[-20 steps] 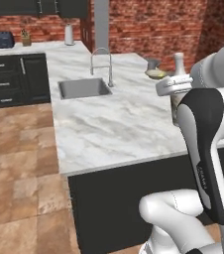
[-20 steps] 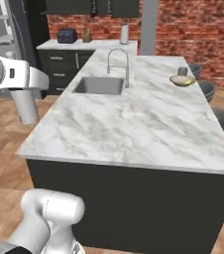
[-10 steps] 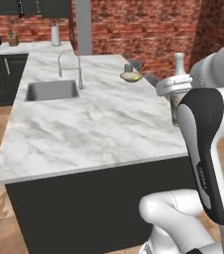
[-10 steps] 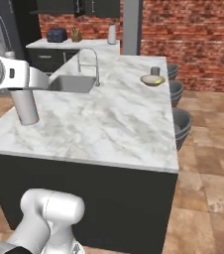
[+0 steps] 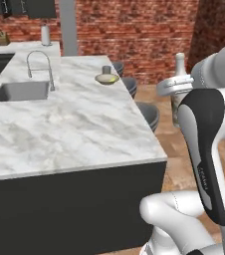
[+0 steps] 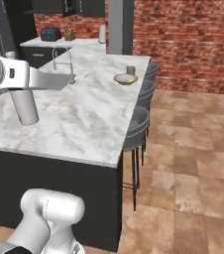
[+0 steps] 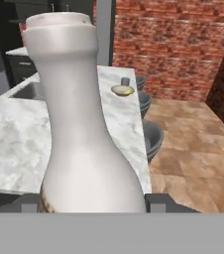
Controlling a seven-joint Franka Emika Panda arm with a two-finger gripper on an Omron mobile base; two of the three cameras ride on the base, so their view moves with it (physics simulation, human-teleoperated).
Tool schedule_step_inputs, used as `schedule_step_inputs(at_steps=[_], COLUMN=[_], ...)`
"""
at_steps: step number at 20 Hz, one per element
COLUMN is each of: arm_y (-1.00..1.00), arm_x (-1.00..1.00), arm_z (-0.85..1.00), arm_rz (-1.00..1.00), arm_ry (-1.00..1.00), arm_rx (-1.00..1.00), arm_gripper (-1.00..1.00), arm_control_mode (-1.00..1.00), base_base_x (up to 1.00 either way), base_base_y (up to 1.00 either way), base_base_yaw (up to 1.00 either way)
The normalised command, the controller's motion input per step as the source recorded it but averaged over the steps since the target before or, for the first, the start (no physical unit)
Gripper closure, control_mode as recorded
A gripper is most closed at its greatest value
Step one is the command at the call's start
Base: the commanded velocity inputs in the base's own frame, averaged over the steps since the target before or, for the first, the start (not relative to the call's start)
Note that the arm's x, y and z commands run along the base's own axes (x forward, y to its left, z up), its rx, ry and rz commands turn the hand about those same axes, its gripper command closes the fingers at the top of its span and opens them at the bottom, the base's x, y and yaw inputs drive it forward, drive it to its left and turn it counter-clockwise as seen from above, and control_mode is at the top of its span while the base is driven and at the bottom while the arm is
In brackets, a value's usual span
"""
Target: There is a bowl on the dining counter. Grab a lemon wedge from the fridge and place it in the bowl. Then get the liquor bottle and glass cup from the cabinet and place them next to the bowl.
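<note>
Liquor bottle sits clamped in the pincer; base views reveal the bowl.

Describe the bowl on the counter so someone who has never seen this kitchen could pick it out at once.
Find the long marble counter with the sink set into it. Go to the far end of the edge lined with grey stools: the bowl sits there, close to that edge. It is shallow, pale and yellowish, with a small dark cup just behind it, unlike the tall white bottle in the gripper.
</note>
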Motion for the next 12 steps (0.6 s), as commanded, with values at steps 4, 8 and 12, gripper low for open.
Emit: schedule_step_inputs(at_steps=[4, 8, 12], arm_y=[0.0, 0.0, 0.0], arm_x=[0.0, 0.0, 0.0], arm_z=[0.0, 0.0, 0.0], arm_rz=[0.0, 0.0, 0.0], arm_ry=[0.0, 0.0, 0.0], arm_rx=[0.0, 0.0, 0.0], arm_gripper=[1.0, 1.0, 1.0], arm_control_mode=[1.0, 1.0, 1.0], base_base_x=[0.08, 0.09, 0.15], base_base_y=[-1.0, -1.0, -1.0], base_base_yaw=[0.29, 0.42, 0.44])
